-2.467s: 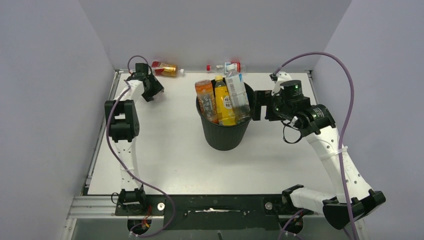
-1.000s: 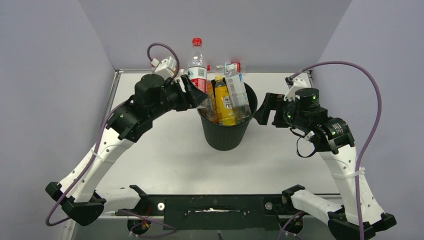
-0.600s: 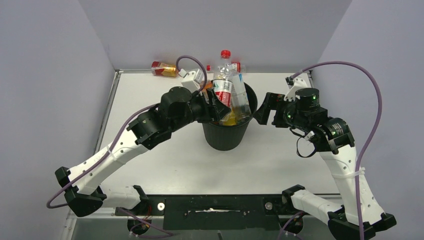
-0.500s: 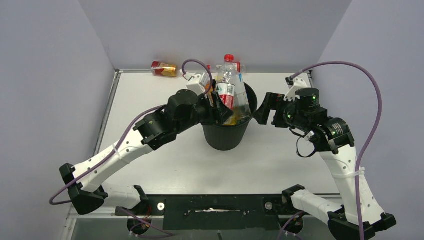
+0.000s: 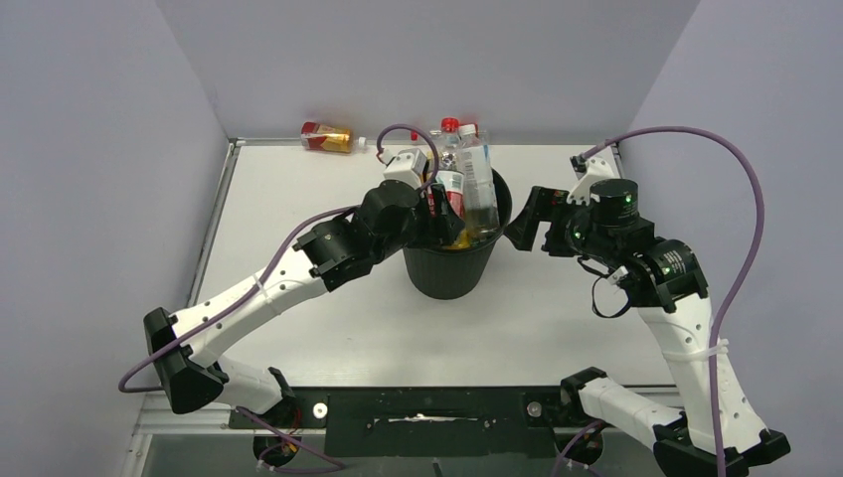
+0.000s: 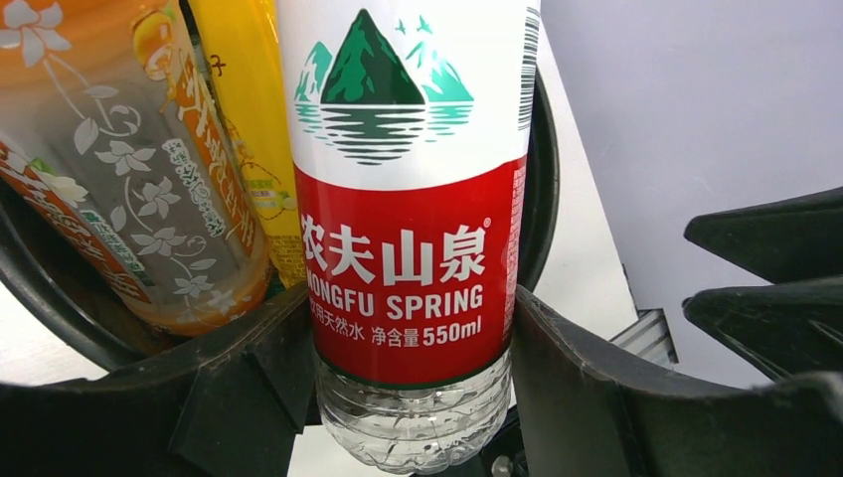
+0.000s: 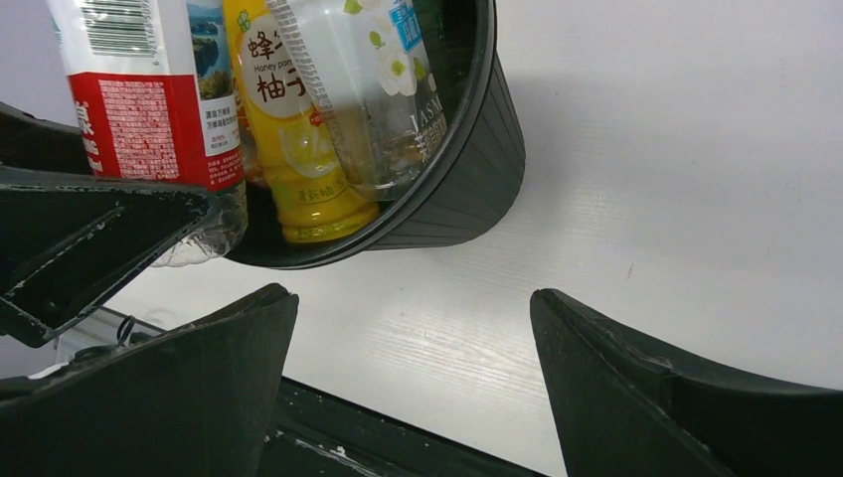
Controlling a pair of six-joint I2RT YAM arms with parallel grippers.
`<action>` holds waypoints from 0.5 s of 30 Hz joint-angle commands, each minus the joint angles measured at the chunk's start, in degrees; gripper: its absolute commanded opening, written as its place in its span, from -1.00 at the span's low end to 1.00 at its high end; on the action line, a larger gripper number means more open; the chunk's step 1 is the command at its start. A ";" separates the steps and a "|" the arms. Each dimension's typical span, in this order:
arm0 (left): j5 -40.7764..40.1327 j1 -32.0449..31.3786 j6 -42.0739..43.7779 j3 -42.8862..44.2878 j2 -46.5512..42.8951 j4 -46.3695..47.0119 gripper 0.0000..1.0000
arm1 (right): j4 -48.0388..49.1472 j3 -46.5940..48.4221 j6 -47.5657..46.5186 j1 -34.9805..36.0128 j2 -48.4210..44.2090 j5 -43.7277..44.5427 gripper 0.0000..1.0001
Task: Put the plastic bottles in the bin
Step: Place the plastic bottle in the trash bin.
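My left gripper is shut on a clear plastic bottle with a red and white label. It holds the bottle upright over the left inside of the black bin, with the bottle's base still above the rim. An orange bottle, a yellow bottle and a clear white-capped bottle stand in the bin. My right gripper hangs open and empty just right of the bin.
An amber-filled bottle lies at the back left, by the far wall. Grey walls close in the table on three sides. The black rail with both arm bases runs along the near edge.
My left arm swung right from the back left with the red-labelled bottle and lifted it over the bin. The right arm has hardly moved.
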 commanded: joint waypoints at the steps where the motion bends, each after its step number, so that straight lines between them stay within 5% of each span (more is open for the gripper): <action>1: -1.63 -0.30 0.09 2.55 0.41 -0.38 0.29 | 2.59 -0.11 0.41 0.45 -0.83 -0.86 0.83; 4: -1.98 -0.38 -0.20 2.99 0.56 -1.86 0.73 | 2.77 -0.44 0.36 0.46 -0.85 -1.06 0.83; 15: -4.51 -0.83 -0.80 3.49 -3.04 -6.49 0.76 | 3.22 -1.56 0.48 0.50 -1.14 -1.47 0.83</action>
